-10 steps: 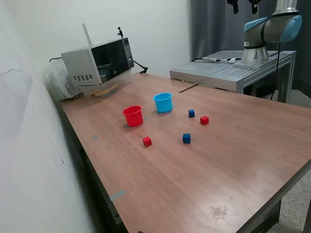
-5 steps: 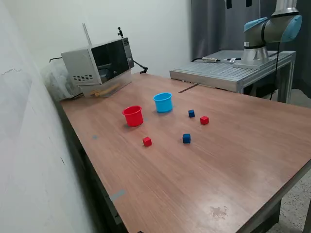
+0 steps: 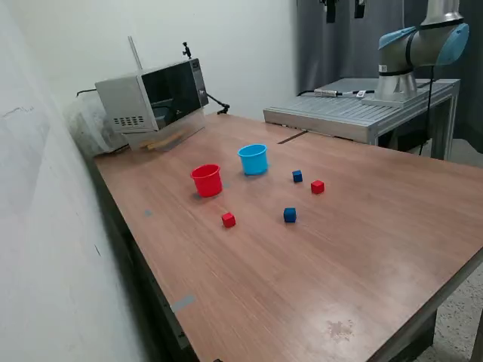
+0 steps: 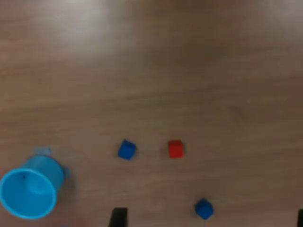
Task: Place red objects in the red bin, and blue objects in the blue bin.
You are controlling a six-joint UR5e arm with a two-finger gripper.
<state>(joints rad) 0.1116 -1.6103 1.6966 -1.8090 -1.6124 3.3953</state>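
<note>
1. A microwave [image 3: 155, 96] is being seen at the far corner of the wooden surface [image 3: 362, 241], on the exterior view's left.
2. The red bin [image 3: 206, 180] is standing upright on the surface, with the blue bin [image 3: 253, 159] just beside it towards the exterior view's right and a little farther back; both are open at the top, and the blue bin [image 4: 29, 192] is being shown empty by the wrist view.
3. One red cube [image 3: 228, 219] is lying in front of the red bin, apart from it.
4. One blue cube [image 3: 290, 215] is lying to the exterior view's right of that red cube, well apart from it.
5. A second blue cube [image 3: 297, 176] is sitting near the blue bin, with the second red cube [image 3: 317, 186] close beside it but not touching.
6. The claw [image 3: 343, 9] is being held high above the surface at the exterior view's top edge, its two fingers standing apart with nothing between them; two dark fingertips are being caught at the wrist picture's edges.
7. The arm's base [image 3: 411, 56] is standing on a grey metal platform [image 3: 355, 113] at the far right.
</note>
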